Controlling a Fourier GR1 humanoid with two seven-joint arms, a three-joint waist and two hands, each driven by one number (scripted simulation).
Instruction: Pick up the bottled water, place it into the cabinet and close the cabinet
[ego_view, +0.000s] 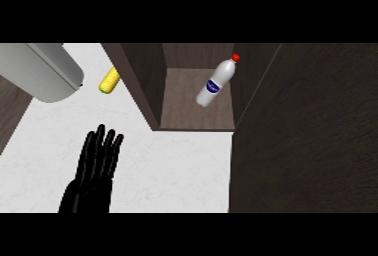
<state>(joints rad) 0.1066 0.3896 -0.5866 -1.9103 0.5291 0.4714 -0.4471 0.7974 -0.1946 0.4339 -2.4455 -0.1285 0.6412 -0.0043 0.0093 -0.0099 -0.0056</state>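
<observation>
Fingers (103, 145) of your left hand (92, 172) are straight and held side by side, pointing up the view, and they hold nothing; the hand shows over the white counter (170, 170) at the lower left, the palm not touching any object.

You see the bottled water (216, 82) inside the cabinet (140, 80), on its brown shelf (193, 115). It is tilted, the red cap (235, 57) toward the upper right and the base toward the lower left (whether it leans on the inner wall or lies on the shelf, I cannot tell). A blue label goes around its middle.

Just to the right of the bottle stands the cabinet door (310, 135), a big dark panel that fills the right part of the view, and the opening is not covered. Left of the cabinet wall you find a yellow object (109, 81) on the counter, and further left a large grey rounded object (48, 70) at the upper corner.

The bottle is well apart from your fingers, up and to the right, with the left cabinet wall between them. Your right hand does not show.
</observation>
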